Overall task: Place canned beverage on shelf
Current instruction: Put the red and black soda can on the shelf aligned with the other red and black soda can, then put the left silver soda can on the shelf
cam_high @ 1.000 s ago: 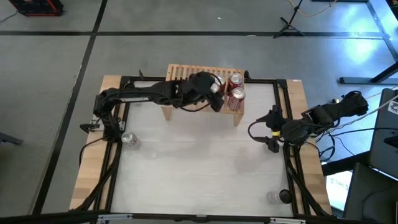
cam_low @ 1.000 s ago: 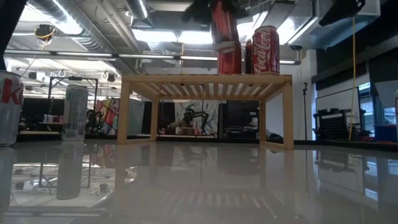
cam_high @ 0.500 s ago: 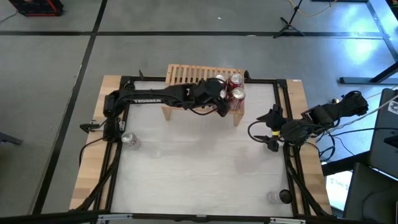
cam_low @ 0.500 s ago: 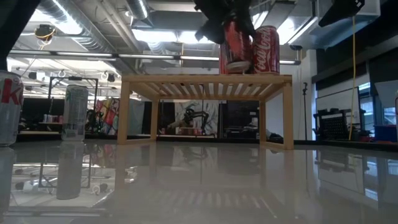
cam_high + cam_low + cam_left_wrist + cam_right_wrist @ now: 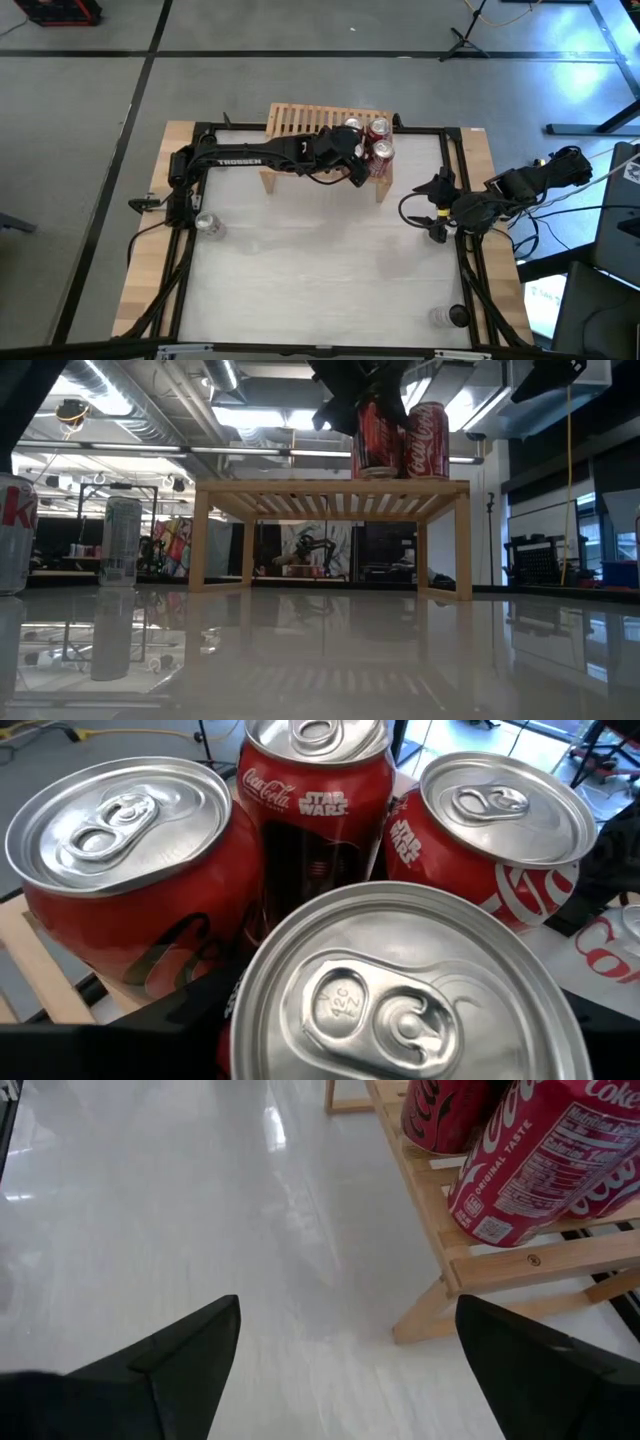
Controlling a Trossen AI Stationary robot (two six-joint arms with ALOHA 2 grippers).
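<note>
The light-wood shelf (image 5: 300, 118) stands at the table's far edge; it also shows in the low view (image 5: 330, 488). Three red cans (image 5: 120, 870) (image 5: 315, 780) (image 5: 500, 830) stand on the right part of its slatted top. My left gripper (image 5: 352, 165) is opening around a fourth red can (image 5: 400, 990), on the near side of those three. My right gripper (image 5: 350, 1370) is open and empty over the table's right side (image 5: 435, 208). My left gripper has the can's upper side wall just below the rim (image 5: 245, 995) between its two fingers, coming from above at a slant. The can (image 5: 378, 440) stands upright with its base level with the slats. I cannot tell whether the base rests on them.
A silver can (image 5: 210, 225) stands near the table's left edge and shows tall in the low view (image 5: 120, 540), beside a red-and-white can (image 5: 15, 530). Another can (image 5: 447, 316) stands at the near right corner. The shelf's left half is bare.
My left gripper has carried the red can toward the table's right edge along the shelf, up to the three standing cans, and down. The can was higher, then tilted; now it is upright with its base at slat level.
</note>
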